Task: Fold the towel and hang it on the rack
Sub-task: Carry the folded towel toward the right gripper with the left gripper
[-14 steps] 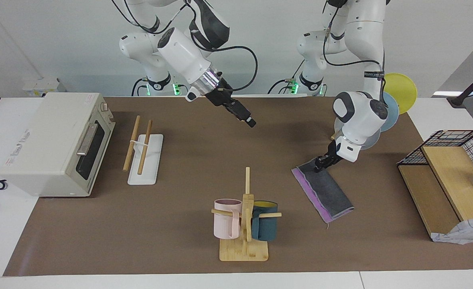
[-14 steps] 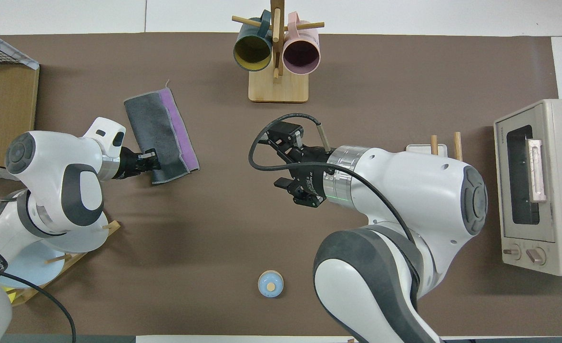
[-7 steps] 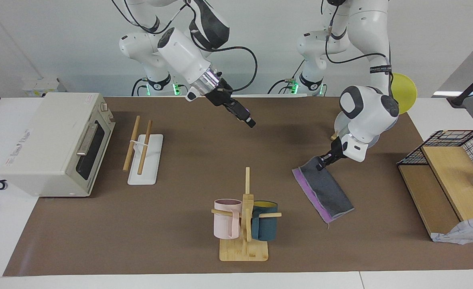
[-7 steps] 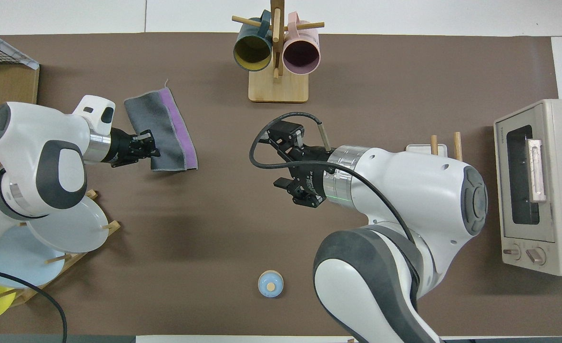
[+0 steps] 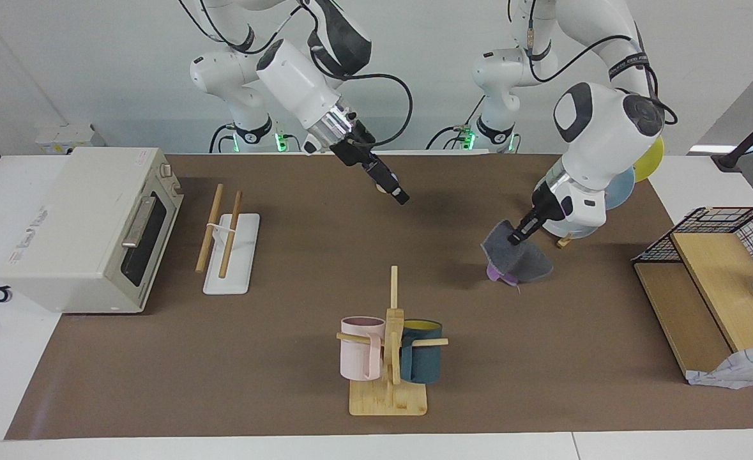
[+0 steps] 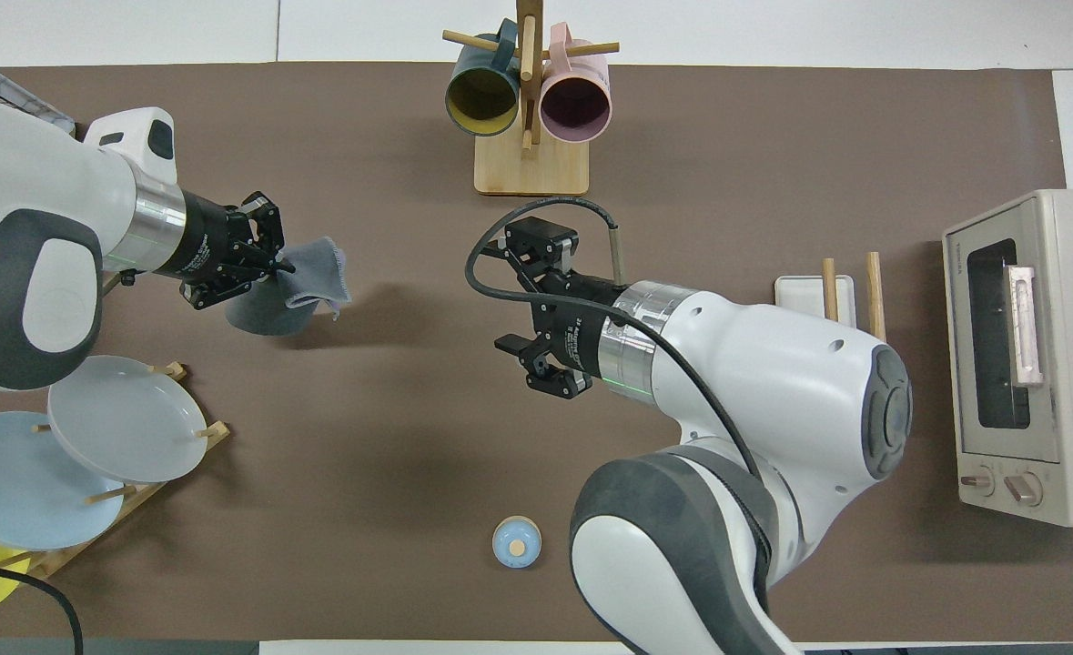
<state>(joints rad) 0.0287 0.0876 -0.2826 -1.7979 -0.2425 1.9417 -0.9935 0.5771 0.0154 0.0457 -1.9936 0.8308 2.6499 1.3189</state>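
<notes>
Left gripper (image 5: 515, 239): I see it clamped on 1 edge of the thin grey-and-purple towel (image 5: 517, 260), which dangles bunched above the brown mat toward my left arm's end.
Right gripper (image 5: 400, 196): jaws apart, holding nothing, hanging over mid-table.
Rack (image 5: 226, 234): 2 light wooden rods on a flat white base, beside the white toaster oven (image 5: 89, 227), well apart from the towel.
</notes>
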